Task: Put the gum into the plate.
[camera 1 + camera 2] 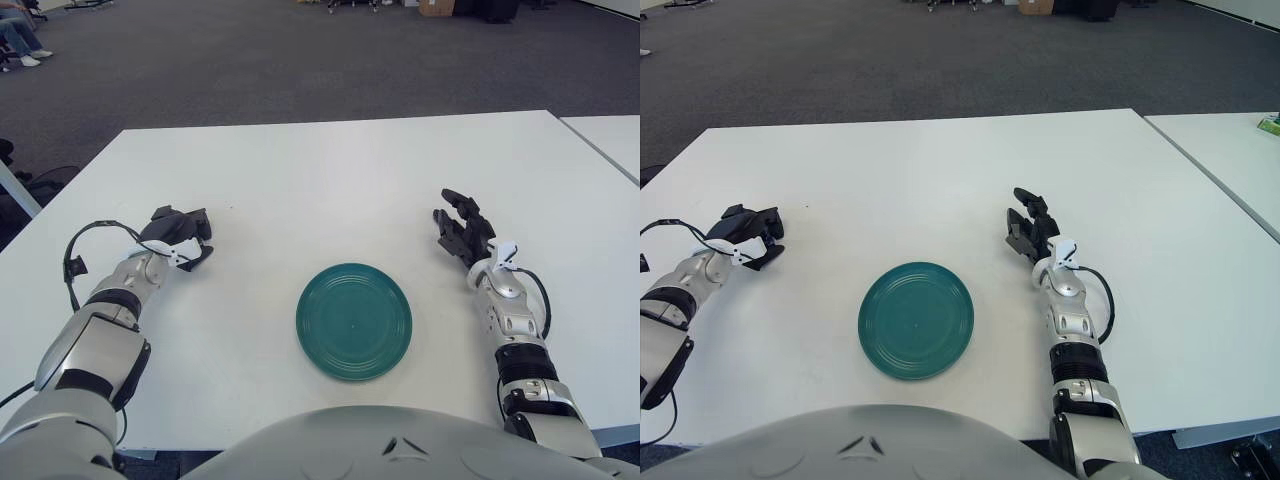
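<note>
I cannot find the gum anywhere on the white table: nothing small lies on the bare top, so either it is out of view or it is hidden inside one of my hands, and I cannot tell which. The green plate sits empty near my edge of the table, in front of my chest. My left hand is well to the left of the plate and a little farther from me, its dark fingers curled inward over the tabletop; whether they close on anything I cannot tell. My right hand is well to the right of the plate, fingers loosely spread and pointing away, holding nothing. I judge gum would be light, small and rather slippery in its wrapper, best pinched across its narrow sides with my fingertips
</note>
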{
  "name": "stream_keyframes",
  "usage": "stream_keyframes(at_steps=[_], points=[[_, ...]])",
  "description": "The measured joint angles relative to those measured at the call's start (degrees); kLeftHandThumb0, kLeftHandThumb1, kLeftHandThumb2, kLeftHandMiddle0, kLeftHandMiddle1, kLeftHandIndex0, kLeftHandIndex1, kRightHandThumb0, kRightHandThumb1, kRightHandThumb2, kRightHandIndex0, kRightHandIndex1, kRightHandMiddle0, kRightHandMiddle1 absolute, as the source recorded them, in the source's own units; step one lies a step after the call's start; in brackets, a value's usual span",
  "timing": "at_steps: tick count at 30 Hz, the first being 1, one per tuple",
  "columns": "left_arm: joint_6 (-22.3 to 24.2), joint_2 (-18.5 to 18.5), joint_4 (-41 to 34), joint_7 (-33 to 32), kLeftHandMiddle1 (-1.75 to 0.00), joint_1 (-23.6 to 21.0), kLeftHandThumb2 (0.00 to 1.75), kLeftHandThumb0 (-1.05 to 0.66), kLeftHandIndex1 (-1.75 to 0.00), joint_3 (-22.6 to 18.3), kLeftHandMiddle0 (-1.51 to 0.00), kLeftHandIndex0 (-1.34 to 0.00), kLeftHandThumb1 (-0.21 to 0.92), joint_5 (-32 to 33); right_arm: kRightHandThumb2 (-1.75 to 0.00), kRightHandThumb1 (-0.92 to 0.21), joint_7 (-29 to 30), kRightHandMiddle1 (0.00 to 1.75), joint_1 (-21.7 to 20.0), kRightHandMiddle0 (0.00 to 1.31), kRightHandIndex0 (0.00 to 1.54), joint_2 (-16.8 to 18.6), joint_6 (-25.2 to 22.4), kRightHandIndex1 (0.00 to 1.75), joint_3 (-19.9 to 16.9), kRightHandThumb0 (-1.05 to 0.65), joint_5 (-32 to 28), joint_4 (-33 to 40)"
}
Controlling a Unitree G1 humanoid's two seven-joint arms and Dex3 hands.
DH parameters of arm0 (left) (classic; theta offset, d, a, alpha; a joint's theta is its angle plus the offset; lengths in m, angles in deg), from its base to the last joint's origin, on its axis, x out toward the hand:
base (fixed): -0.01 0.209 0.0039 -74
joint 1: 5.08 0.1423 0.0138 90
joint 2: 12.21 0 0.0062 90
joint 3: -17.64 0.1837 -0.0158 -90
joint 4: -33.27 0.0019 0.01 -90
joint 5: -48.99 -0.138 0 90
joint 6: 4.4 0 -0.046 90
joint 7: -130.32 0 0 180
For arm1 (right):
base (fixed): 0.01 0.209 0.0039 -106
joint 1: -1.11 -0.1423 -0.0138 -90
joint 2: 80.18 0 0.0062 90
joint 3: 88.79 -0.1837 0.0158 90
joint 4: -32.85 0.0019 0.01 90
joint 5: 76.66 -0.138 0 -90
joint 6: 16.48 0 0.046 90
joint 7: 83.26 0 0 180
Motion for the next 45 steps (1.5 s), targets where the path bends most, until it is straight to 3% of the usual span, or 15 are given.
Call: stream_keyframes(at_steps=[12,24,35,45], points=[[-4.8,3.2,-2.5,0.5,-1.75,0.0,1.14,0.43,-1.75,-1.6,-0.49,-0.72,0.46,0.5,-0.7,-0.92,-0.8,0.72,-0.1,0.0,0.31,0.0,2.4,0.01,-0.2,-0.63,-0.1,-1.6],[-9.1,9.7,-13.9,1.8,-1.75,-0.2,1.19,0.44,-1.75,-5.4,-0.53,-0.76,0.41,1.1,-0.69,-0.92,-1.8,0.71,-1.4,0.0,0.34,-0.3,6.0,0.02,-0.5,-0.64,-0.1,-5.9],[-8.9,9.5,-23.0,3.8,-1.75,1.3,1.16,0.43,-1.75,-6.2,-0.51,-0.73,0.44,1.0,-0.71,-0.92,-1.8,0.73,-2.7,0.0,0.35,-0.4,7.0,0.02,-0.1,-0.63,-0.1,-8.1],[-7.0,9.3,-25.4,5.3,-1.75,2.5,1.11,0.42,-1.75,-6.8,-0.47,-0.77,0.48,0.9,-0.7,-0.92,-2.4,0.77,-3.0,0.0,0.38,-0.4,9.2,0.02,-0.3,-0.64,-0.3,-9.8]])
